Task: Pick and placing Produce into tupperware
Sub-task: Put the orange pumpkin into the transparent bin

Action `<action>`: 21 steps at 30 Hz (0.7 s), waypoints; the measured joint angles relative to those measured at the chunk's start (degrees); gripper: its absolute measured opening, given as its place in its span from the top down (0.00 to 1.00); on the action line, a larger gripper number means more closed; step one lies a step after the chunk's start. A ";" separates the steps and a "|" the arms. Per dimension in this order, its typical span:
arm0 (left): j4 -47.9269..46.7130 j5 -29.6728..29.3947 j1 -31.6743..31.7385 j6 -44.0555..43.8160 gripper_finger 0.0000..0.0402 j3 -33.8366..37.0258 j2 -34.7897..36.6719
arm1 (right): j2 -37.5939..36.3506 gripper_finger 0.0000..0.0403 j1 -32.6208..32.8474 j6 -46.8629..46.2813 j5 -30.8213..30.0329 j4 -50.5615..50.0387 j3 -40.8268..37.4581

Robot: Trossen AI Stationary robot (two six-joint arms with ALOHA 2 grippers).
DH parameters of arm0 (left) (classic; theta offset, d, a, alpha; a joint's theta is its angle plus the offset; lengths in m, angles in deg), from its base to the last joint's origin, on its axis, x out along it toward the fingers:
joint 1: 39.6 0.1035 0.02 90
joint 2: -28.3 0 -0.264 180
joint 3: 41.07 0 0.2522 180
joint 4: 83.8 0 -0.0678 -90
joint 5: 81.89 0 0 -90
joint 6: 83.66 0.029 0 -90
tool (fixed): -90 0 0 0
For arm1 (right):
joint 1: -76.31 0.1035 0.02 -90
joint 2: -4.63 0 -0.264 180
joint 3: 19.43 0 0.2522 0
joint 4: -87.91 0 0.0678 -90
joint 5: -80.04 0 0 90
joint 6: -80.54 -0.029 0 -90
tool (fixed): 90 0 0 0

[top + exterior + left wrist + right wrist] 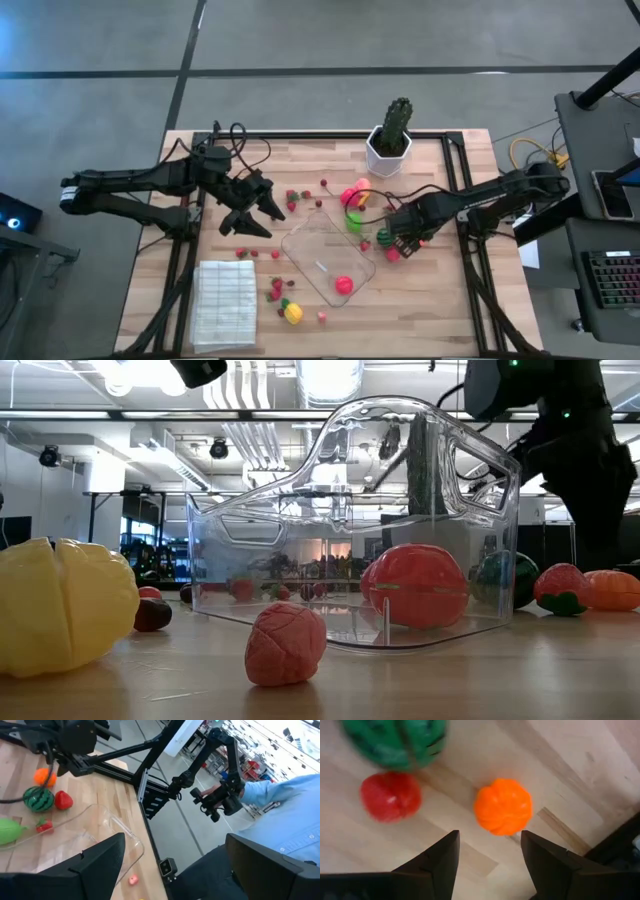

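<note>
Your right gripper (pixel 489 851) sits low over the wood table (pixel 440 300), just right of the clear shallow rectangular plastic tupperware (pixel 310 250). Fingers are partly apart and hold nothing: the right wrist view shows bare wood between them. The ribbed orange toy fruit (pixel 503 806) lies just ahead of the fingertips, not yet between them. My read is you're lined up for that one and need to advance a little before closing.

The green striped melon ball (pixel 395 742) and a red strawberry-like piece (pixel 390 796) lie close beside the orange fruit. A wide approach could knock either one, so keep the jaws narrow as they are.

The left gripper (pixel 255 212) hangs wide open and empty near the tupperware's left corner, above the table. It looks parked clear of the right arm's lane. Small red berries (pixel 295 197) lie near it.

Tupperware status: it sits skewed on the table centre, open top. One pink-red round fruit (pixel 343 284) is inside, near its front corner. Everything else is still outside:
- the pink, yellow and green pieces (pixel 355 205) between it and the dark green cactus in a white pot (pixel 392 140)
- the yellow lobed fruit (pixel 293 314) and small red bits at the front edge
- a pink ribbed piece (pixel 285 644) in the low view, just in front of the wall

Task is early by my judgement. The white folded ribbed cloth (pixel 222 303) at front left isn't involved.
</note>
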State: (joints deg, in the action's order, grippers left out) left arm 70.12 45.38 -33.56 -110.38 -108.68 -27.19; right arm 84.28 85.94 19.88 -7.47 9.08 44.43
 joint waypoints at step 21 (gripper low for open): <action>4.70 -1.86 0.74 -2.67 0.18 0.08 -2.20 | -1.69 0.17 -0.13 -8.27 -2.52 7.63 -9.53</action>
State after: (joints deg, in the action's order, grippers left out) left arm 74.82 43.52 -32.81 -113.05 -108.59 -29.39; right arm 82.59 85.81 11.61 -10.00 16.71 34.90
